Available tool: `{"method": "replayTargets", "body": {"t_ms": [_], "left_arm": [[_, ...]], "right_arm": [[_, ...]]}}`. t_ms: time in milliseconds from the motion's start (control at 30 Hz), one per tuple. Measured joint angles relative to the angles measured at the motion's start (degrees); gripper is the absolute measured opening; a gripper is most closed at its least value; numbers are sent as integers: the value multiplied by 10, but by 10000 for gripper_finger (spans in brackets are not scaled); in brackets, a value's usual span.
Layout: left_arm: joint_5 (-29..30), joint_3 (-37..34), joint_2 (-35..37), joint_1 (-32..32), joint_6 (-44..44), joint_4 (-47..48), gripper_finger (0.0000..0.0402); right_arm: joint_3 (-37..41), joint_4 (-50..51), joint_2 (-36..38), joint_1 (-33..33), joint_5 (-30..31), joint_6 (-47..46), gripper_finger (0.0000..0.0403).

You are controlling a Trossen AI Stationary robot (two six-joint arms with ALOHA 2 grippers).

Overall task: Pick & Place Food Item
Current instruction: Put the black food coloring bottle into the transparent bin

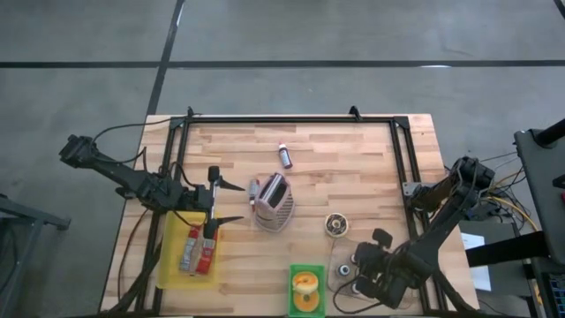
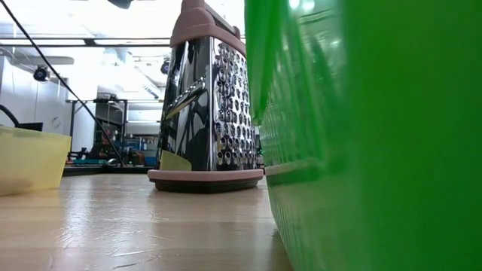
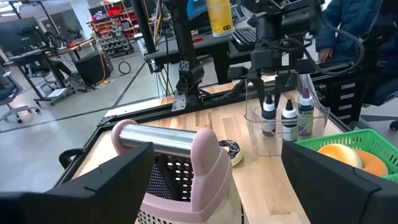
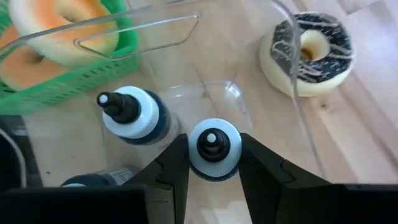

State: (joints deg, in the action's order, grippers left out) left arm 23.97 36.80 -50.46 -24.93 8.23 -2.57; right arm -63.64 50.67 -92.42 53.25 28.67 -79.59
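The right gripper (image 4: 213, 163) is lowered into a clear plastic container (image 4: 283, 37) near the table's (image 1: 353, 168) front edge, its fingers (image 4: 171, 168) closed narrowly around the white cap of a small squeeze bottle (image 4: 213, 148). A second bottle (image 4: 134, 115) stands just beside it in the same container. A chocolate-iced doughnut (image 1: 335, 224) lies on the table just beyond the container. Doughnuts (image 1: 305, 284) are held in a green basket (image 1: 308, 269) at the front edge. The left gripper (image 1: 228, 202) is spread wide beside a box grater (image 1: 272, 202), over a yellow bin (image 1: 172, 256).
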Motion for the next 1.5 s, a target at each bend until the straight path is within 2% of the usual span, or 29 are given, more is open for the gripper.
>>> {"method": "replayTargets", "body": {"t_ms": [133, 367, 1200, 1400, 1500], "left_arm": [[0, 0, 0, 0, 0, 0, 355], [0, 0, 0, 0, 0, 0, 355], [0, 0, 0, 0, 3, 0, 355], [0, 0, 0, 0, 3, 0, 355], [0, 0, 0, 0, 3, 0, 355]], "right_arm": [[35, -39, 24, 0, 0, -6, 101], [57, -47, 41, 0, -5, -14, 101], [59, -46, 38, 0, -13, -44, 102], [60, -40, 38, 0, -14, -45, 171], [60, -40, 37, 0, -5, -44, 186]]}}
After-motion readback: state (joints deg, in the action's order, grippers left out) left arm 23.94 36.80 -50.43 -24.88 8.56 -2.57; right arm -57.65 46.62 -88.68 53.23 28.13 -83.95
